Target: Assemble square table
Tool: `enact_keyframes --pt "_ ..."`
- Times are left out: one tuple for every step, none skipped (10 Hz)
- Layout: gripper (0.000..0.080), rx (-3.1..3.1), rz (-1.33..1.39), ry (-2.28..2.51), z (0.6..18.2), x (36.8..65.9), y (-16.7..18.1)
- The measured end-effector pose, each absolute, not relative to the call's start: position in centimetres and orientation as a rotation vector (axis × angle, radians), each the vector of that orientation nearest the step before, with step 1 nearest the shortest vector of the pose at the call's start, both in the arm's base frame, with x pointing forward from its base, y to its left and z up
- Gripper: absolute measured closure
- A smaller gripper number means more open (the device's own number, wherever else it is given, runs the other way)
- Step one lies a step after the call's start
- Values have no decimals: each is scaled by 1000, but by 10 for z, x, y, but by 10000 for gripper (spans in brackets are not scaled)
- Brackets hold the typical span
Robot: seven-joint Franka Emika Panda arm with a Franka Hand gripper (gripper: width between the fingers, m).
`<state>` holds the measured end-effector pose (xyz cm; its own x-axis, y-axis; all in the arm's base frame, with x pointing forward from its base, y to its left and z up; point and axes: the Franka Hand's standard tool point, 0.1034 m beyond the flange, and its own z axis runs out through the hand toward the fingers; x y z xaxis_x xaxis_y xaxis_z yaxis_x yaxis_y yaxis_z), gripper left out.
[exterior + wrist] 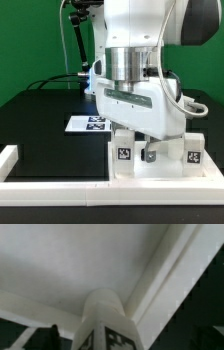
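White plastic square table top (150, 172) lies near the front of the black table (40, 125), at the exterior view's right, with tagged leg blocks (122, 148) standing on it. Tags show black-and-white patterns, no readable words. The gripper (150, 152) hangs over the slab among the legs; its open fingers hold nothing.

Robotics lab: green backdrop (40, 40), tagged marker board (88, 124).
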<state>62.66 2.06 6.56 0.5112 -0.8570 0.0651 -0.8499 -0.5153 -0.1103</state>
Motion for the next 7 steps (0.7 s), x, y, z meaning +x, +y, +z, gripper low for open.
enact_keyframes --pt "151 -2742 -176 1400 66 627 20" --pt "151 -2788 -179 1313 66 627 20" --pt "151 -2876 -186 1137 66 627 17" --pt "151 -2961 -195 923 68 627 11" --pt "151 -3007 -202 788 70 628 8" --pt "151 -3081 -210 548 71 628 6" --pt "151 -3113 -213 413 71 629 5"
